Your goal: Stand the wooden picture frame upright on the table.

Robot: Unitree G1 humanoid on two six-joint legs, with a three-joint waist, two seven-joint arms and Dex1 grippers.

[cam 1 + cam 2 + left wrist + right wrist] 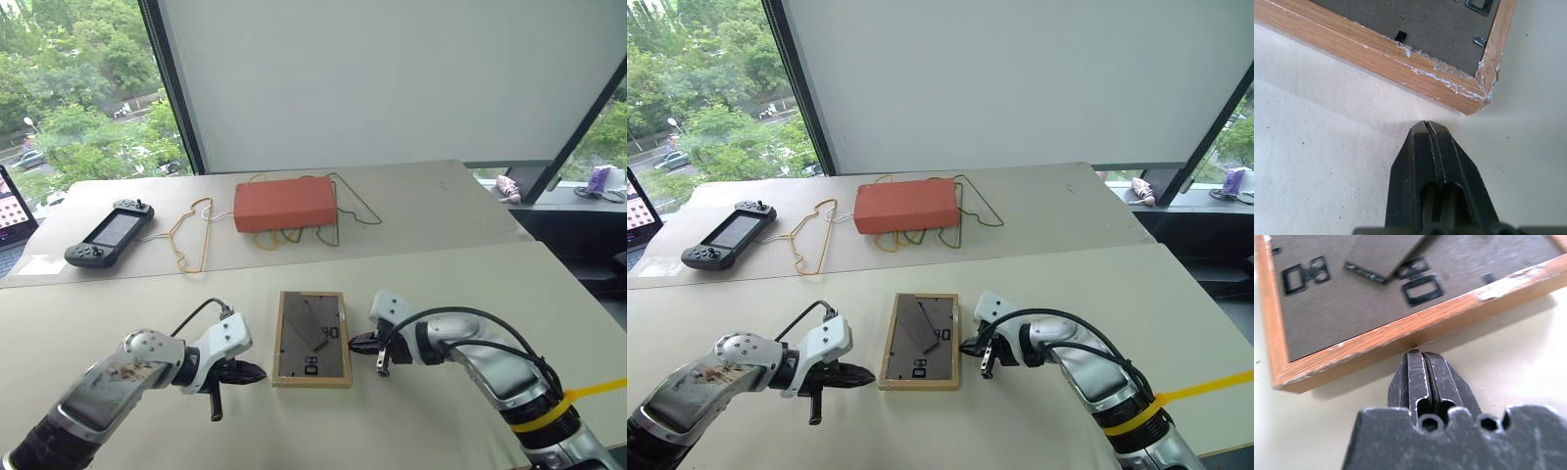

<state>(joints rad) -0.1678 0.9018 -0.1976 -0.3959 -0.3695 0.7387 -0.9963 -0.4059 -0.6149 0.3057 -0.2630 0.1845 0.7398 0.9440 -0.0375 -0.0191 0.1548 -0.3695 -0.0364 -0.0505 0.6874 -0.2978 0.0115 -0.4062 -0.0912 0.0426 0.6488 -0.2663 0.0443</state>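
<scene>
wooden picture frame [312,339] lies face-down on table [441,294], unheld.

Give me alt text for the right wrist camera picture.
The right gripper, fingers shut, points at the side edge of the wooden picture frame, which lies face down on the beige table. The frame's dark back shows metal clips and a folded stand.

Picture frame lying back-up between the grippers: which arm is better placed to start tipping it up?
Probably the right. The right gripper, shut, sits against the picture frame at its long edge, while the left gripper, also shut, stands off from the near corner.
</scene>
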